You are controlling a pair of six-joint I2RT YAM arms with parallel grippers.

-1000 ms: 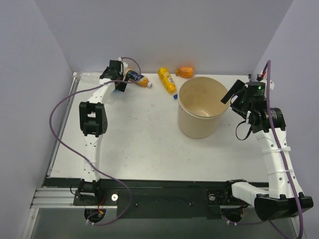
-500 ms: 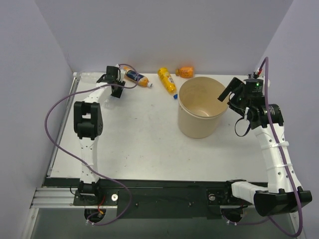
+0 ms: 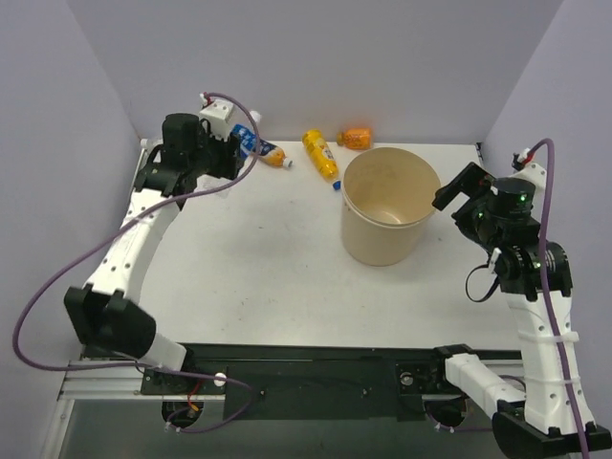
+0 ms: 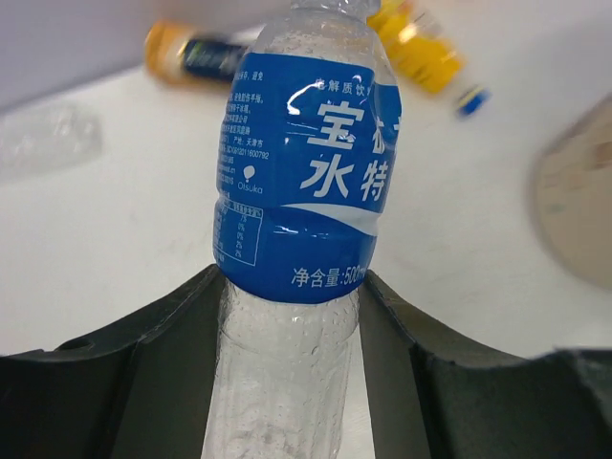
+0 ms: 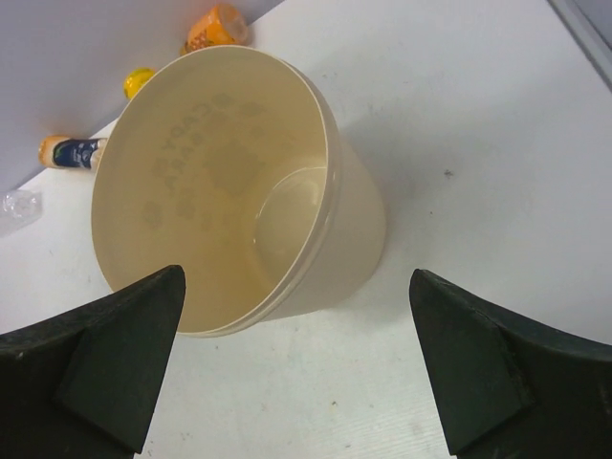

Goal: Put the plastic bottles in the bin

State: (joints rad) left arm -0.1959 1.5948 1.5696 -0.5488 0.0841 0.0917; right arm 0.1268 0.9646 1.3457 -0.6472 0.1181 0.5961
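Observation:
My left gripper [image 3: 232, 150] [image 4: 287, 320] is shut on the clear bottle with a blue label [image 4: 301, 182] [image 3: 249, 142] and holds it above the far left of the table. The orange-yellow bottle with a dark label [image 3: 273, 156] [image 4: 188, 57] lies just beyond it. The yellow bottle with a blue cap [image 3: 320, 155] [image 4: 421, 50] and the short squat orange bottle [image 3: 356, 138] [image 5: 218, 26] lie behind the bin [image 3: 380, 246] [image 5: 363, 229]. The tan bin stands upright, with nothing showing inside. My right gripper [image 3: 459, 188] [image 5: 295, 316] is open and empty, above the table right of the bin.
A clear crumpled plastic thing [image 4: 46, 139] [image 5: 14, 206] lies at the far left edge by the wall. Purple walls close in the back and both sides. White table [image 3: 258, 258] spreads in front of the bin.
My left arm has risen and its elbow has swung out to the left, the clear bottle now in its grip. My right gripper has moved only a little, still near the bin's rim.

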